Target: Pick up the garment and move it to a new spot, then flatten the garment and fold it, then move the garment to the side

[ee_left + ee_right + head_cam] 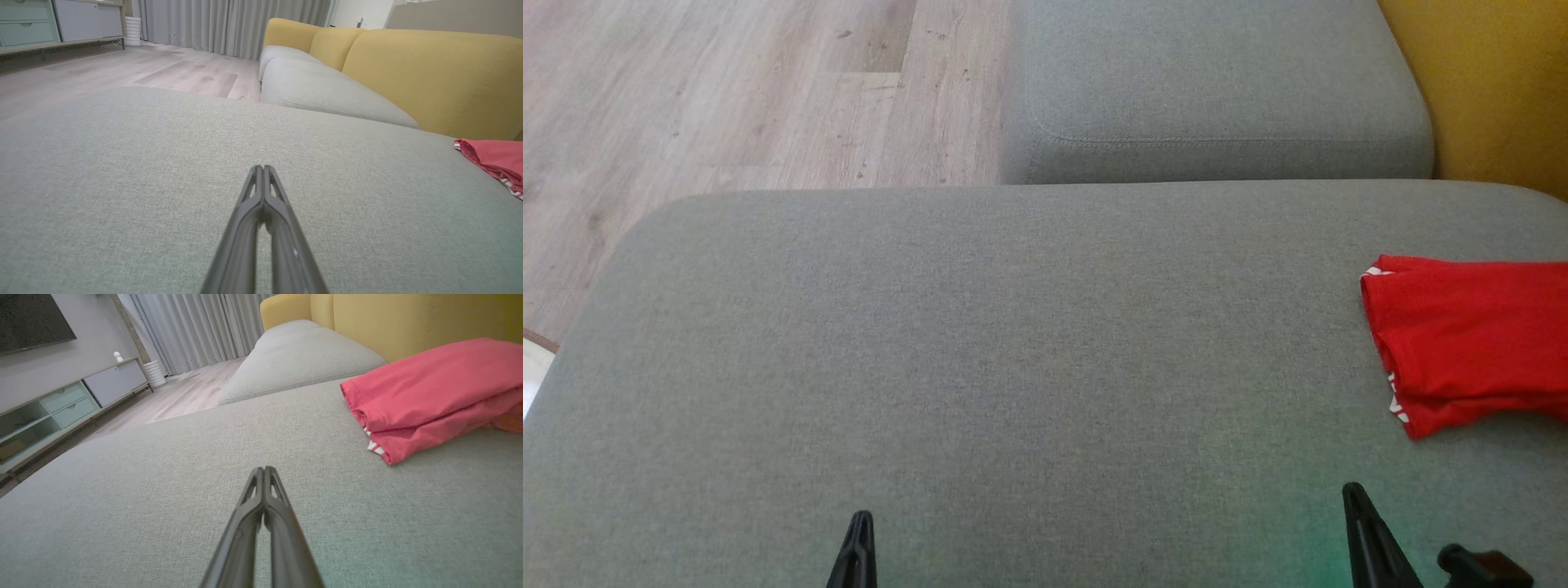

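l hand, r hand both closed, empty; r wrist view shows garment in folded layers.

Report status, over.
Left gripper shut, empty; right gripper shut, empty. Red garment lies folded on grey cushion, right side, untouched. Nothing in the way.

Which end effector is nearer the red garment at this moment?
Right. The right end effector is a little short of the red garment, shut, not touching. The left end effector, also shut, is far off to its left across the grey cushion.
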